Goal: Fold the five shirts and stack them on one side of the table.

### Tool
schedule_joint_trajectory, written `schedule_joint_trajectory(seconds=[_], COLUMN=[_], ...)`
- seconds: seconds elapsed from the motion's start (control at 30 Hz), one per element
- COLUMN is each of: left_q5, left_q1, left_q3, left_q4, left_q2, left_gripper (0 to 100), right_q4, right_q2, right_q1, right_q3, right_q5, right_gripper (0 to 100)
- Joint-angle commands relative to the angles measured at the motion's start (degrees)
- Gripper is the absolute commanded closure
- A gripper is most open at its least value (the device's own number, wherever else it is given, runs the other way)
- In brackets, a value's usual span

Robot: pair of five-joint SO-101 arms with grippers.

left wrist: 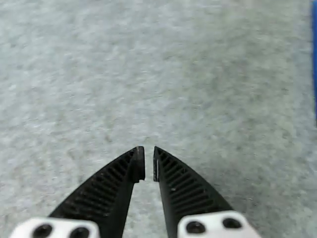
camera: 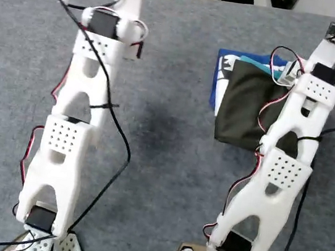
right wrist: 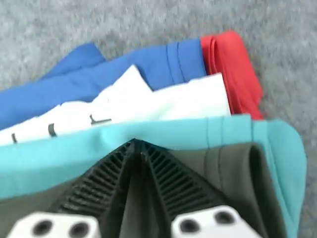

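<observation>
Left end effector (left wrist: 148, 163): fingers drawn almost together, a hairline gap at the tips, nothing between them; it hangs over bare grey desk (camera: 162, 162) on the left half, toward the far edge.
Right end effector (right wrist: 136, 146): fingers pressed together, tips meeting at the line where the teal shirt (right wrist: 148, 136) shows past the dark olive shirt (right wrist: 233, 178); cannot tell whether any cloth is caught between the tips.
Stack (camera: 242, 105): five folded shirts in one pile on the right half of the desk, nearer the far edge than the near one, partly under the right arm.
Order, top down, as seen from the right wrist: dark olive, teal, white shirt (right wrist: 163, 101), blue shirt (right wrist: 74, 84).
Red shirt (right wrist: 233, 64): folded edge pokes out at one corner of the pile beside the blue and white layers; its exact level cannot be told.
Alignment: layers stepped, each lower edge showing past the one above.
Desk surface: grey, felt-like cover.
</observation>
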Motion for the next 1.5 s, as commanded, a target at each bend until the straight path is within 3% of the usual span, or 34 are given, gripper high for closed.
schedule_joint_trajectory(seconds=[0.0, 0.13, 0.3, 0.4, 0.5, 0.7, 1.07, 1.33, 1.47], left_q5=[-0.18, -0.18, -0.26, -2.46, -2.99, -6.15, -6.15, -6.24, -6.24], left_q1=[-3.96, -7.21, -10.64, -13.1, -14.77, -13.54, -12.92, -13.19, -12.84], left_q3=[-4.48, -6.68, -6.24, -2.2, 9.14, 44.84, 107.43, 137.93, 150.95], left_q4=[0.88, 0.88, 1.05, 1.14, 1.14, 0.44, -24.09, -34.81, -41.93], left_q2=[-1.27, -1.27, -2.24, -6.9, -16.13, -43.65, -85.41, -103.96, -111.6], left_gripper=[95, 95, 96, 97, 98, 98, 98, 98, 98], right_q4=[8.79, 22.33, 27.87, 30.77, 31.74, 31.74, 31.65, 30.59, 21.19], right_q2=[0.84, 1.1, 0.84, -4.0, -10.95, -27.12, -63.08, -88.13, -94.81], right_q1=[-0.13, -0.48, -0.48, -1.63, -2.95, -6.46, -6.11, -6.2, -6.2], right_q3=[-9.45, -20.0, -36.35, -35.47, -34.51, -30.73, 10.77, 51.21, 74.68], right_q5=[0.79, 3.78, 4.04, 4.31, 4.22, 4.31, 6.15, 11.25, 10.9], right_gripper=[99.7, 99.7, 99.7, 99.7, 99.7, 99.7, 99.7, 99.7, 99.7])
